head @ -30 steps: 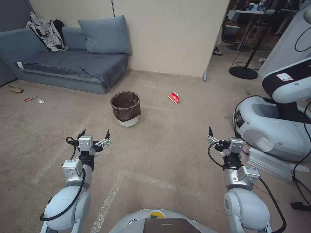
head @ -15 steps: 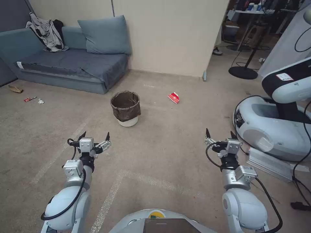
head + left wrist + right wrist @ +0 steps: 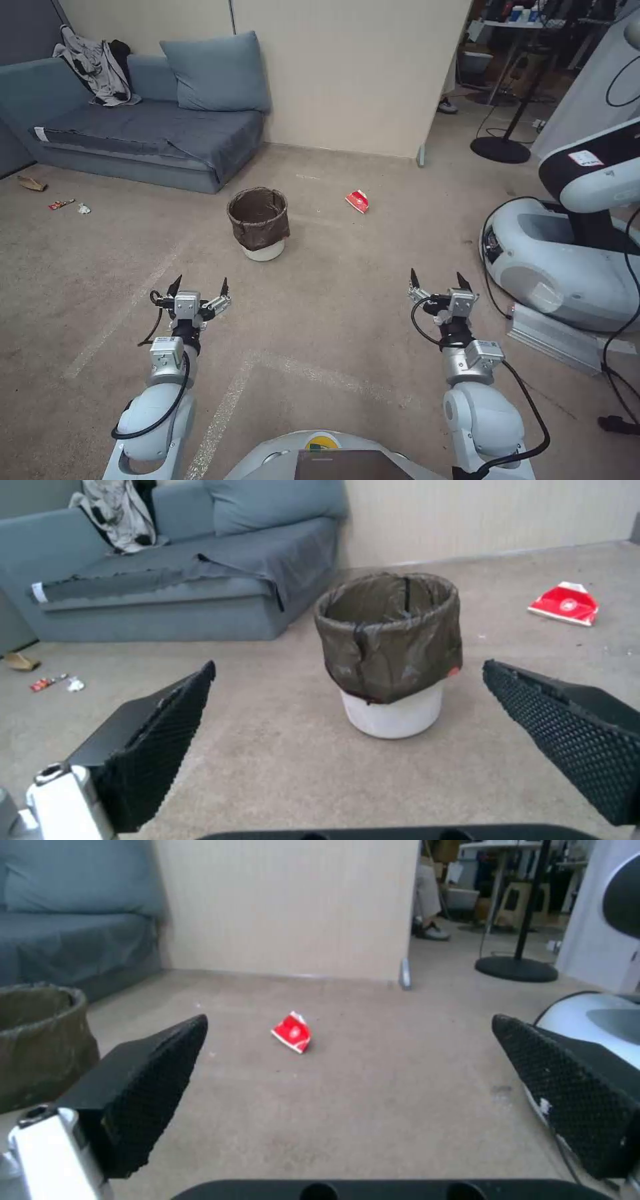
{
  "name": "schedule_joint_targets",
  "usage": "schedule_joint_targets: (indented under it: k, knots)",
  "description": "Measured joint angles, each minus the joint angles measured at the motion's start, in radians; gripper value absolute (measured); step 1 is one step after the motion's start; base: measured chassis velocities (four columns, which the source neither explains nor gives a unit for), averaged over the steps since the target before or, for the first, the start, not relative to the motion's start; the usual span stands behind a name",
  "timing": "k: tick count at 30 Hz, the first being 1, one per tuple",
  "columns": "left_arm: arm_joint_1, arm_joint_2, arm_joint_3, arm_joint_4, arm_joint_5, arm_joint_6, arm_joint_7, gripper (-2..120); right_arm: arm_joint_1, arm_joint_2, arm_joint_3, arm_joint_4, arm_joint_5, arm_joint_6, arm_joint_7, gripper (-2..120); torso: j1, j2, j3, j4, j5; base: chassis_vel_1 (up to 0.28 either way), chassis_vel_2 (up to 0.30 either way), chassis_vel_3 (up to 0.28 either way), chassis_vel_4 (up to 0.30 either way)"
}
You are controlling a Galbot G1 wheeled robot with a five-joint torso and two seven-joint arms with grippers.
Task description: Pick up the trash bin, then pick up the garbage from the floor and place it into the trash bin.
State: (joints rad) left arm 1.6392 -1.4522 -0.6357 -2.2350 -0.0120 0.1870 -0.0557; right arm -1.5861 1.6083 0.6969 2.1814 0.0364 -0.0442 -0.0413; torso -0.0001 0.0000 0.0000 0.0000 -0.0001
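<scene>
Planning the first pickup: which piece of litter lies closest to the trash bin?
The red-and-white carton, alone on the carpet right of the trash bin. The other litter lies far left, by the sofa.

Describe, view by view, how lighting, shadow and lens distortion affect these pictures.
Head view: even indoor light, only a soft shadow beside the trash bin; wide-angle lens bows the wall edges. Left wrist view: the open left pincer looms large, its pads dark. Right wrist view: the red carton is evenly lit, the room behind dimmer.
</scene>
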Motion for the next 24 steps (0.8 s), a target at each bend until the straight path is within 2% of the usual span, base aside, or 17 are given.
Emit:
schedule_joint_targets:
  k: [15, 24]
  knots:
    - [0.002, -0.003, -0.010, -0.056, -0.032, 0.049, -0.005, 100, -0.002, 0.000, 0.006, 0.035, 0.000, -0.028, 0.000, 100, 0.000, 0.000, 0.000, 0.0000, 0.0001, 0.000, 0.000, 0.000, 0.000]
    - [0.001, -0.002, -0.011, -0.063, -0.033, 0.059, -0.007, 100, -0.002, 0.000, 0.006, 0.033, 0.000, -0.027, -0.002, 100, 0.000, 0.000, 0.000, 0.0000, 0.0001, 0.000, 0.000, 0.000, 0.000]
